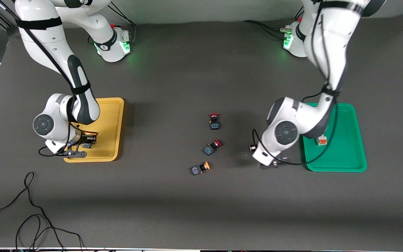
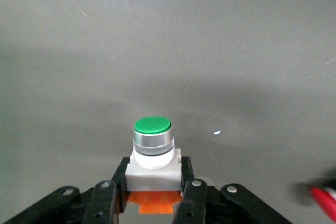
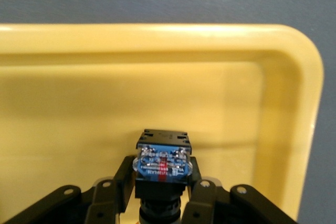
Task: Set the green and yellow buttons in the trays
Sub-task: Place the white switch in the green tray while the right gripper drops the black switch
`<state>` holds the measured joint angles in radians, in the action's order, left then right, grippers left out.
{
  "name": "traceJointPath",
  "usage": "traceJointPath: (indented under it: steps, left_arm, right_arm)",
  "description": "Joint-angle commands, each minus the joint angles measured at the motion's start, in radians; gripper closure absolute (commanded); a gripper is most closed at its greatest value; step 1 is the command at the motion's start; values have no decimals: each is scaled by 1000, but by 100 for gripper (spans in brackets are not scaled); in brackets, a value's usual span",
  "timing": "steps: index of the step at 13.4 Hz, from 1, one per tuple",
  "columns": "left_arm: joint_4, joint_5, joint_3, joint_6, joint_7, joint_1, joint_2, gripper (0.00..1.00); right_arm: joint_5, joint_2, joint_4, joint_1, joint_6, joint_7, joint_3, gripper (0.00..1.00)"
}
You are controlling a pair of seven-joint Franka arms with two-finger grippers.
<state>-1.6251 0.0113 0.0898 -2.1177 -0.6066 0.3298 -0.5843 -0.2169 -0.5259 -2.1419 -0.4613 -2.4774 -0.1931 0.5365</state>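
While the front view hides both sets of fingers under the wrists, the wrist cameras show them. Left gripper [image 2: 153,195] clamps a green-capped button [image 2: 152,153] over bare table beside the green tray [image 1: 348,164], where another green button [image 1: 321,141] lies. Right gripper [image 3: 160,195] clenches a blue-based button [image 3: 161,163] over the yellow tray [image 3: 157,72], cap hidden. One yellow-capped button [image 1: 199,168] lies mid-table, nearer the camera than two red-capped switches [image 1: 214,121].

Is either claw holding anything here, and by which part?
Both. The left claw grips a green button by its white body. The right claw, over the yellow tray, grips a black-bodied button by its sides.
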Motion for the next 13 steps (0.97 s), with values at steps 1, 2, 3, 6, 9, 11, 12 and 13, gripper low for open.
traceJointPath:
  steps: [1,2,3,6,9,11,12,13]
  left_arm:
    - [123,3,-4,261,-35,-5,102,72]
    - [152,1,-5,327,-22,-20,130,74]
    - [149,1,-1,359,-1,-65,164,74]
    - [122,13,-1,482,235,-202,216,75]
    - [74,0,-5,509,509,-403,253,75]
    - [9,-68,-5,438,589,-478,256,75]
    - [-43,-94,-5,376,597,-492,256,75]
    - [-109,-106,-5,296,600,-503,259,75]
  right_arm:
    - [-25,3,-6,30,-18,-69,2,100]
    - [-25,1,-6,32,-18,-69,2,85]
    - [-25,1,-6,32,-18,-69,2,22]
    - [-25,9,-3,30,-6,-68,2,0]
    - [-25,72,14,23,86,-52,3,0]
    - [-25,144,42,17,185,-10,7,0]
    - [-25,167,62,16,221,21,4,0]
    - [-25,181,91,15,251,53,-1,0]
